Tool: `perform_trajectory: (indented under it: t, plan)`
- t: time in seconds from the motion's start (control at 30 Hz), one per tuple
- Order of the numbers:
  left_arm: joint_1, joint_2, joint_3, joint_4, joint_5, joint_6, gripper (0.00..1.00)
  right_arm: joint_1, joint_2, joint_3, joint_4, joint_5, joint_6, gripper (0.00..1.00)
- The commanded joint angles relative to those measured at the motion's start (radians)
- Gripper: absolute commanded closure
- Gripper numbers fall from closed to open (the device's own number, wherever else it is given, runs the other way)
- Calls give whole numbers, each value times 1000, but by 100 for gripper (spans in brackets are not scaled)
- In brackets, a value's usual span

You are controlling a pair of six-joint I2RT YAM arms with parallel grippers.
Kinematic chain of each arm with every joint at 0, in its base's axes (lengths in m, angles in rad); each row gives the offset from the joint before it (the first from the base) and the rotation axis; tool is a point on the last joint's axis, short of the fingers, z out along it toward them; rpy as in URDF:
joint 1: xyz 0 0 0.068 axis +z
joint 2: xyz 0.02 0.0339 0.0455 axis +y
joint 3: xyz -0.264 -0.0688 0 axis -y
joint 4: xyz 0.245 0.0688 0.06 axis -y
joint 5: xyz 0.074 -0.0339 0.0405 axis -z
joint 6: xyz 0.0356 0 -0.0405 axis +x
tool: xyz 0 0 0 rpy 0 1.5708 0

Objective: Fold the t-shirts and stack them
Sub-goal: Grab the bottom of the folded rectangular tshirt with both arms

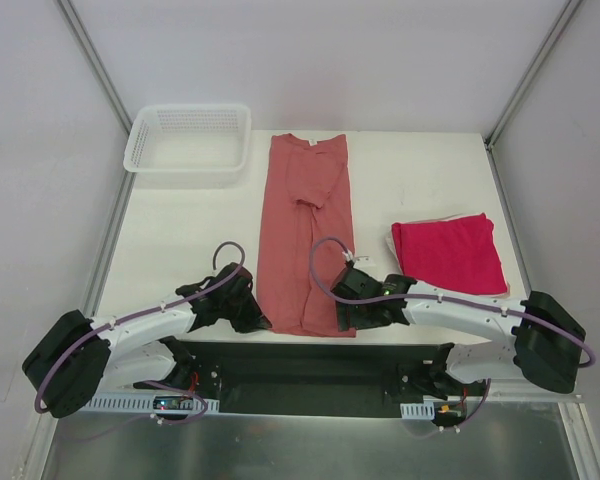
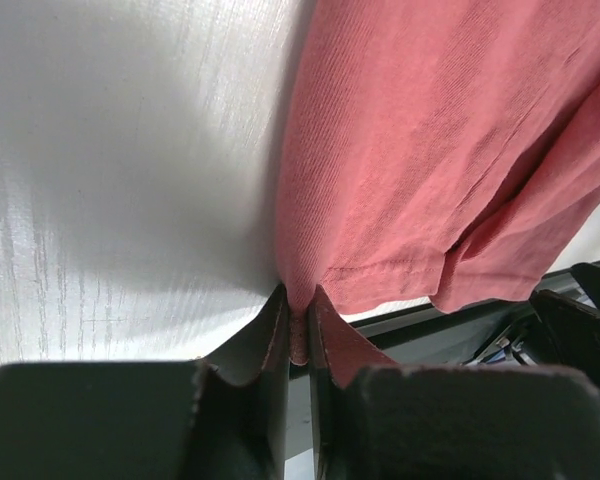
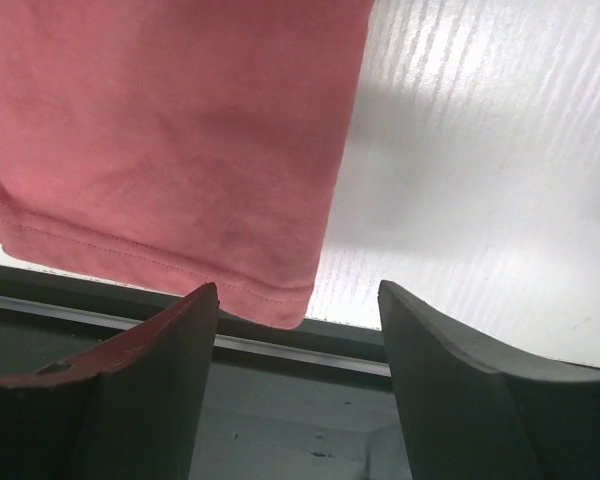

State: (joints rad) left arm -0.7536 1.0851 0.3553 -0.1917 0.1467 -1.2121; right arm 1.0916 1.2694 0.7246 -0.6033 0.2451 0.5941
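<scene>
At the near edge of the desk (image 1: 180,240), the salmon-pink cotton t-shirt (image 1: 302,240) runs twelve-to-six; the left end effector (image 2: 298,305) pinches its seven-o'clock hem corner; the right end effector (image 3: 298,292), spread, straddles the other.

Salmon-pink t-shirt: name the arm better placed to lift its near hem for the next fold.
Left arm: its jaws are pinched shut on the salmon-pink t-shirt at its hem corner. The right arm has open jaws, gripping nothing.
</scene>
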Motion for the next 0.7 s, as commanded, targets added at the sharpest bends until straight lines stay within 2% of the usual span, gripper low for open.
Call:
perform_trajectory:
  t: [0.0, 0.13, 0.23, 0.27, 0.4, 0.47, 0.5, 0.67]
  plan:
    - [-10, 21, -29, -74, -68, -6, 98, -10, 15, -20, 66, -43, 41, 33]
    - [-12, 18, -38, -74, -62, -12, 100, -15, 45, -33, 76, -30, 45, 41]
    - [-15, 10, -38, -74, -52, -9, 100, -15, 85, -50, 117, -71, 47, 55]
    - [-19, 4, -38, -74, -50, -9, 100, -15, 91, -62, 131, -85, 47, 65]
    - [-29, -37, -61, -72, -44, -24, 100, -15, 97, -89, 166, -116, 59, 80]
    - [-36, -79, -84, -72, -38, -38, 100, -7, 71, -102, 172, -144, 64, 96]
    - [-50, -96, -93, -74, -38, -53, 100, 10, 55, -117, 175, -145, 72, 99]
    - [-101, -220, -124, -74, -16, -95, 100, 85, -45, -122, 155, -155, 96, 99]
